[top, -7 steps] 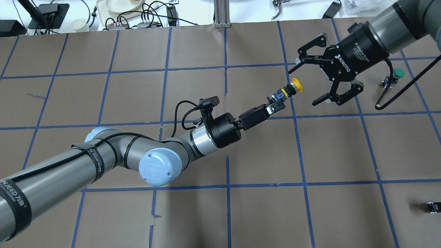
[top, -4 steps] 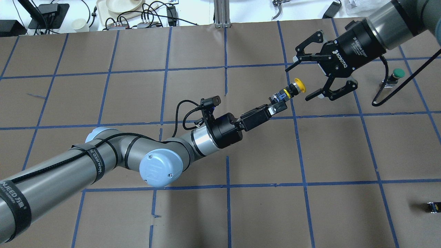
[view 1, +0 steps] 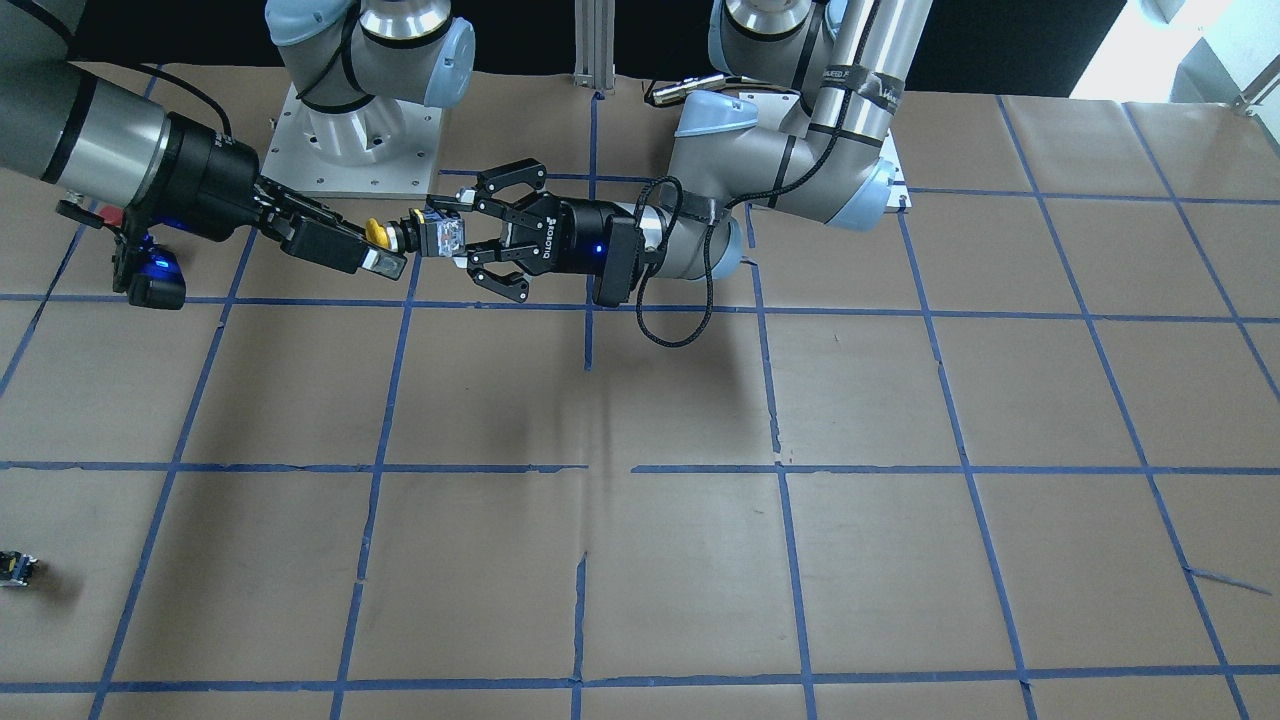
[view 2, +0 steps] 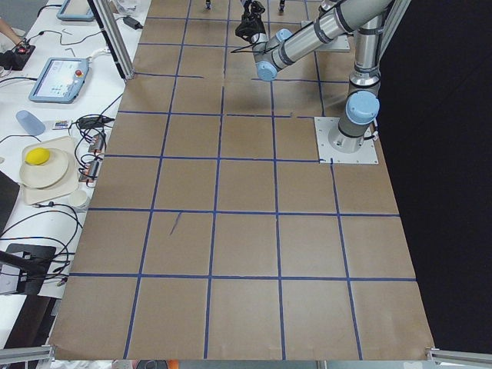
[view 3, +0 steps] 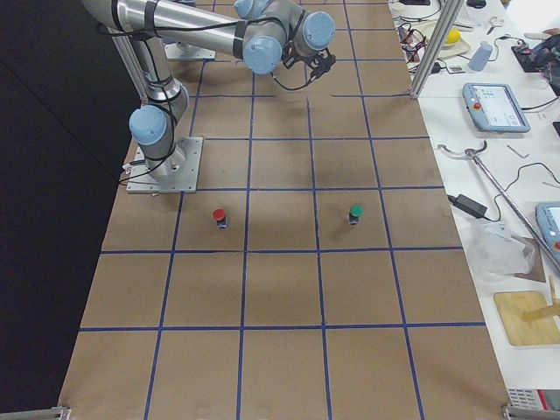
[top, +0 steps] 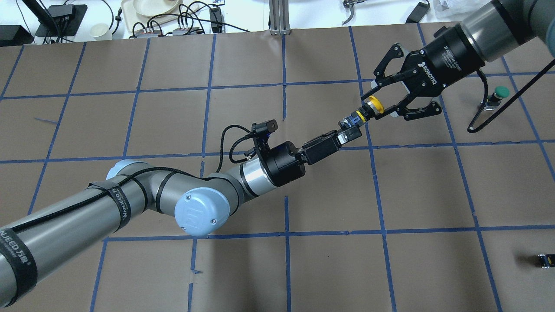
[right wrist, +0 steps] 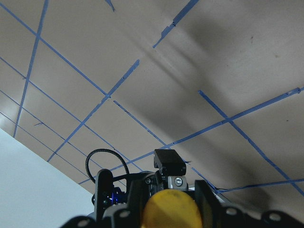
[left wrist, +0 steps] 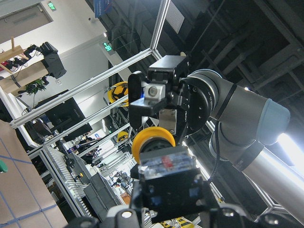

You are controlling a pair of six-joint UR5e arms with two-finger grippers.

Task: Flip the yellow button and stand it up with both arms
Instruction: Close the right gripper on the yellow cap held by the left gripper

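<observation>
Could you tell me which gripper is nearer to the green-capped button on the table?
Right. The right gripper flanks the cap of the yellow button, on the side toward the green-capped button; the left gripper holds the yellow button's body, farther away.

Overhead and front-facing cameras look down from opposite sides; end cameras look lengthwise from farther off; all four share the table [top: 130, 125].

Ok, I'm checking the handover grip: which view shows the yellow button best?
Overhead exterior: the button shows whole, body in the left gripper, cap between the right gripper's jaws. Front-facing shows the same, smaller. The left wrist sees its base end close up, the right wrist only the cap; both side views are too distant.
</observation>
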